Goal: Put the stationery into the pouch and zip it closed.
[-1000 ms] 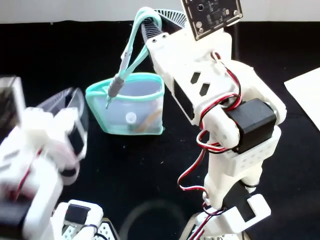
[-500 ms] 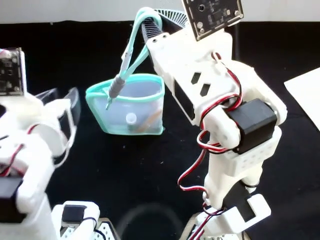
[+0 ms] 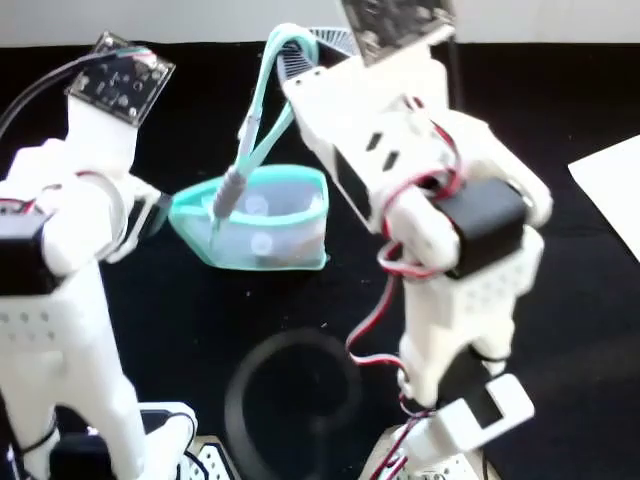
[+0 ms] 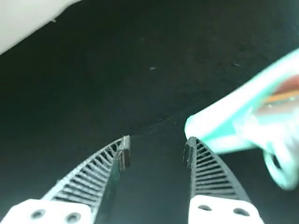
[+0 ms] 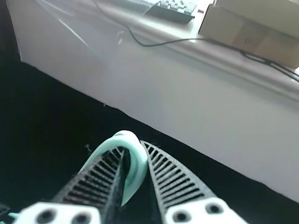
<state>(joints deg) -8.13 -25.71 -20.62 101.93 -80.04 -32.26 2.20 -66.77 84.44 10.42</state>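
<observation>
The right gripper (image 5: 133,156), at the top centre of the high view, was clamped on the teal strap (image 3: 283,45) of the pouch (image 3: 262,235). The pouch stood open-mouthed on the black table (image 3: 150,100) at centre left, and the left gripper (image 4: 156,150) was spread open just beside its corner. The risk, as I judged it, was that a tug on the strap would tip the light pouch and spill the stationery (image 4: 281,96) before the zip was closed. No legible writing appeared.

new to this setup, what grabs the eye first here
The clear, mint-trimmed pouch stands open on the black table, its mint-green strap pinched high by the right end effector. The left end effector hovers open beside the pouch's edge.
</observation>
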